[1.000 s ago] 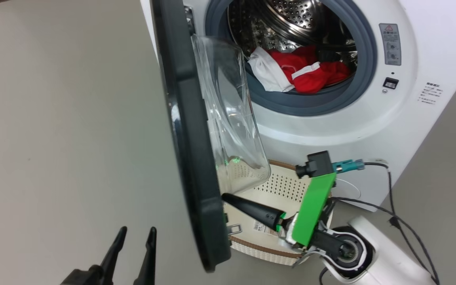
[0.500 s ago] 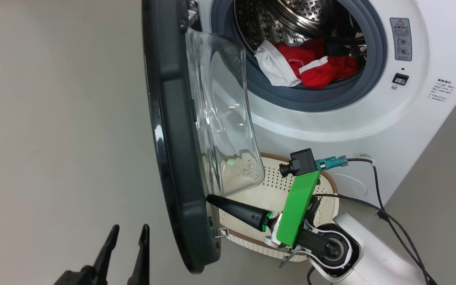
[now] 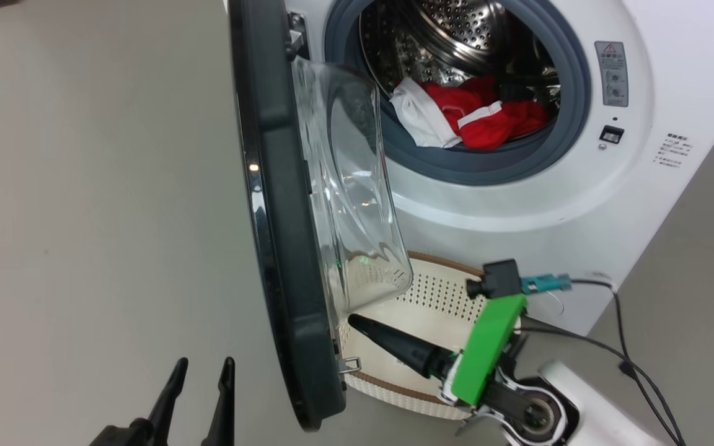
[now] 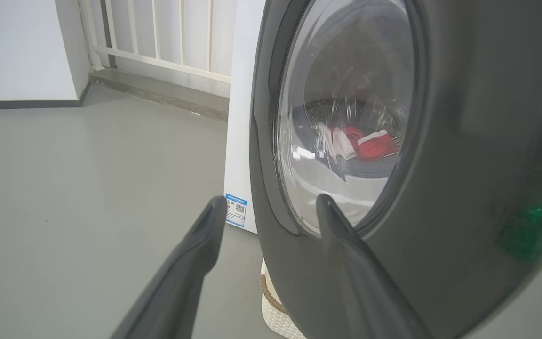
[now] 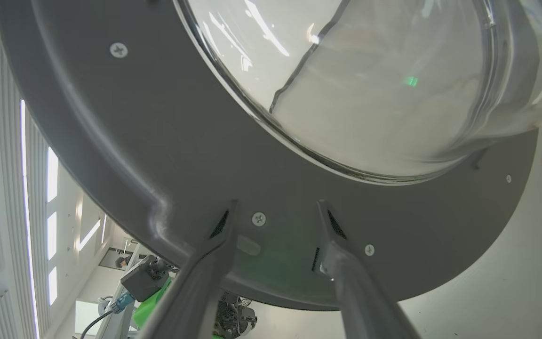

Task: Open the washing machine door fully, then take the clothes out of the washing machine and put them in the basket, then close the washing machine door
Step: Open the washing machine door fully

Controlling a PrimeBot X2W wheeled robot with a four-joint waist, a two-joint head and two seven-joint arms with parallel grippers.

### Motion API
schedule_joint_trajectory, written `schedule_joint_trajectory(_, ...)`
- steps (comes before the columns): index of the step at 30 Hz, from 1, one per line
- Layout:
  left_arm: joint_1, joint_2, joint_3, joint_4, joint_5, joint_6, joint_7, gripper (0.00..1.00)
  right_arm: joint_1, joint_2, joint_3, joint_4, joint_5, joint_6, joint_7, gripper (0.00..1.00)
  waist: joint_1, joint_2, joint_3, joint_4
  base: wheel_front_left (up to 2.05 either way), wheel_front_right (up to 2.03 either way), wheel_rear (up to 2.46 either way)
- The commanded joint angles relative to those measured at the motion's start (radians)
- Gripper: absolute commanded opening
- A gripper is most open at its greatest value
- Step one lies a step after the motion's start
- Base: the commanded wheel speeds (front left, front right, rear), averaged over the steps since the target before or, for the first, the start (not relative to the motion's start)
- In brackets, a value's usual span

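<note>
Both open — left gripper point(image 3: 205, 362) near the washing machine door point(image 3: 276, 186), right gripper point(image 5: 276, 203) by its inner rim.

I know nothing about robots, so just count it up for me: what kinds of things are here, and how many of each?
washing machine: 1
washing machine door, standing open: 1
basket: 1
heap of clothes in the drum, red and white, too bunched to count singly: 1
grippers: 2, the left gripper and the right gripper
Total: 6
</note>
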Motion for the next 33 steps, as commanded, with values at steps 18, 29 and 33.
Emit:
schedule_joint_trajectory(18, 0.019, 0.009, 0.057, -0.004, 0.038, -0.023, -0.012, 1.0, 0.166, -0.122, 0.021, 0.038, -0.084, 0.008, -0.242, 1.0, 0.0, 0.0, -0.051, -0.058, 0.0, 0.0, 0.0)
schedule_joint_trajectory(29, 0.024, 0.009, 0.064, -0.001, 0.04, -0.022, -0.012, 1.0, 0.185, -0.195, 0.077, 0.131, -0.187, 0.008, -0.524, 1.0, 0.0, 0.0, -0.059, -0.074, 0.0, 0.0, 0.0)
schedule_joint_trajectory(33, 0.023, 0.009, 0.068, -0.001, 0.04, -0.023, -0.012, 1.0, 0.177, -0.217, 0.107, 0.163, -0.23, 0.008, -0.575, 1.0, 0.0, 0.0, -0.058, -0.076, 0.0, 0.0, 0.0)
